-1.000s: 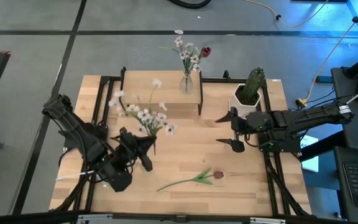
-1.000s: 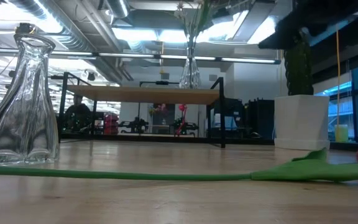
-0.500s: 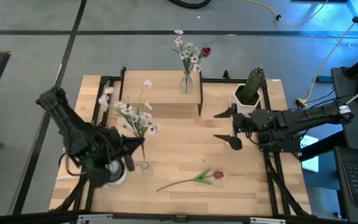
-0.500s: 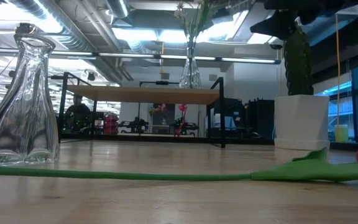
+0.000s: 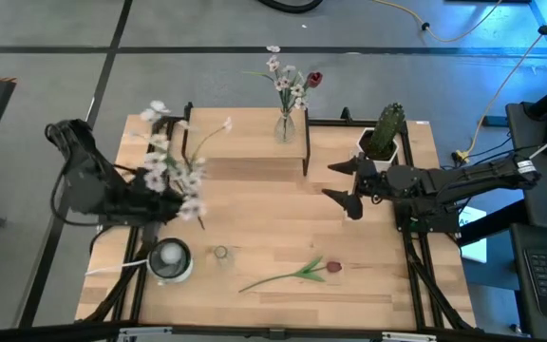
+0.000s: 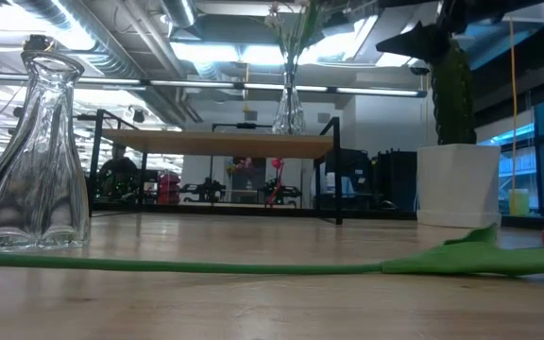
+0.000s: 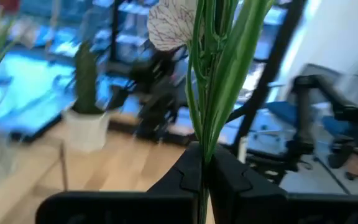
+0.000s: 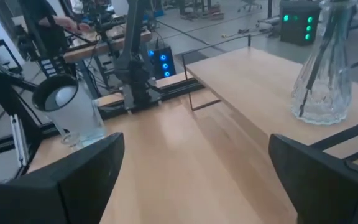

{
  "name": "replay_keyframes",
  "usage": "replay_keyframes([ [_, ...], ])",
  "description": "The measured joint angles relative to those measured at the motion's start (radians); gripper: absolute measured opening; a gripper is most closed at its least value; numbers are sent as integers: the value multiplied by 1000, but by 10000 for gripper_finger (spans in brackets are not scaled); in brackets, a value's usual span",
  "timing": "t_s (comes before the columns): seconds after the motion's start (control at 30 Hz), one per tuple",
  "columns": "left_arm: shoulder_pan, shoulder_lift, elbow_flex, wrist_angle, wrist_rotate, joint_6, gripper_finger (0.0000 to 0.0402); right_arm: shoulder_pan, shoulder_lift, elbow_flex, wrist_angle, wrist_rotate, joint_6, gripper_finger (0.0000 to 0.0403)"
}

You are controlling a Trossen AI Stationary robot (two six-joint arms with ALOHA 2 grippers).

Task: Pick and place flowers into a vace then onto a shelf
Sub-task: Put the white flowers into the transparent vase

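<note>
My left gripper is high over the table's left side, shut on a bunch of white-blossom flowers whose sprays fan out above it. The empty glass vase stands on the table to its near right, also in the low view. A red-bud flower lies flat on the table near the near edge. On the shelf stands a second vase that holds flowers. My right gripper hovers open by the shelf's right end. My left gripper pinches the bunch's green stems between its two shut fingers, near their lower end. Several stems are held together. The bunch is lifted clear of the table, and the stems and blossoms rise past the fingertips.
A cactus in a white pot stands at the table's far right, just behind the right gripper. A white round cup sits near the left arm's base. Bare wood lies between the empty vase and the right gripper.
My left gripper has risen and drawn back toward the table's left edge, carrying the white flowers up and away from the empty vase, which now stands uncovered beside the white cup. My right gripper has shifted slightly toward the far edge and stays open.
</note>
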Motion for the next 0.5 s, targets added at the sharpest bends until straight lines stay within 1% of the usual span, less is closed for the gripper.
replay_keyframes([
  [0.13,36,-41,-13,57,106,136,5,0,48,0,50,1,49,399],
  [0.3,92,-101,-118,207,317,268,6,0,134,0,151,2,76,399],
  [0.37,110,-131,-169,244,364,278,6,0,170,0,202,2,76,399],
  [0.5,140,-183,-287,309,438,245,5,0,230,0,287,1,76,399],
])
